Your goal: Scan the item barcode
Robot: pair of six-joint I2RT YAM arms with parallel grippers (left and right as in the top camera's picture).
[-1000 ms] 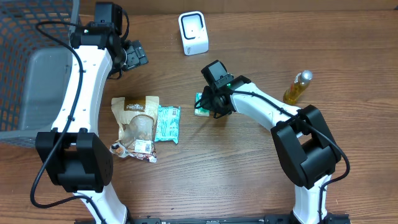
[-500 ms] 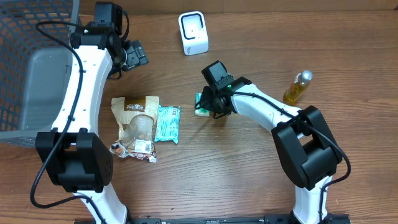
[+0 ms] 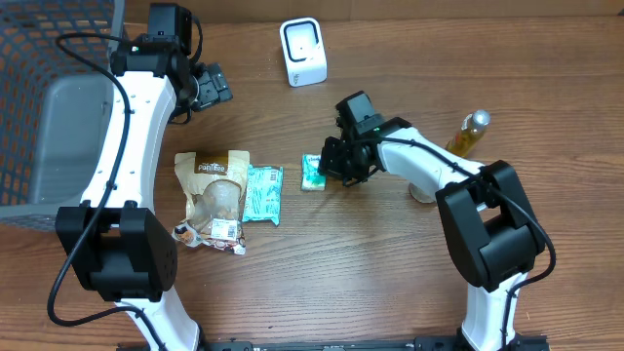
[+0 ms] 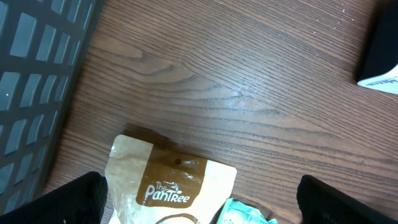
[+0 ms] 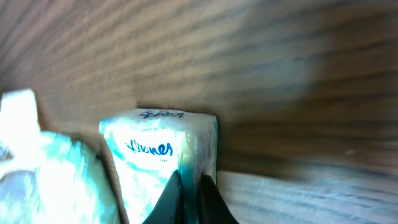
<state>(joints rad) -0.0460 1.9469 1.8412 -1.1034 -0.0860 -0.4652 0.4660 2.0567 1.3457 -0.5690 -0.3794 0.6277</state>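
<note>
— What was seen on the desk (image 3: 390, 292), largest first?
— A grey wire basket (image 3: 39, 58) was set at the left edge. Toward the middle, a brown pouch (image 3: 214, 195) marked "The PanTree" was laid flat. A teal packet (image 3: 262, 193) was laid just beside it on its right.

— And farther off?
— A white scanner (image 3: 303, 52) was stood near the back edge, well apart from the packets. A yellow bottle (image 3: 467, 136) was stood upright at the right, near the right arm (image 3: 429, 174).

— Where was the item to be scanned?
— The small white-and-green pack (image 3: 313, 173) was found lying on the desk just right of the teal packet. A narrow gap was left between them, and the pack was well apart from the scanner.

— How was the right tool (image 3: 336, 164) found?
— It was set low at the pack's right edge, with its jaws pressed fully together. In the right wrist view its tips were seen meeting at the pack's (image 5: 158, 155) near edge. Whether a fold of wrapper was caught between them could not be told.

— And the left tool (image 3: 210, 86)?
— It was spread wide, with nothing held. It was hung over bare wood between the basket and the scanner, just behind the pouch's top edge.
</note>
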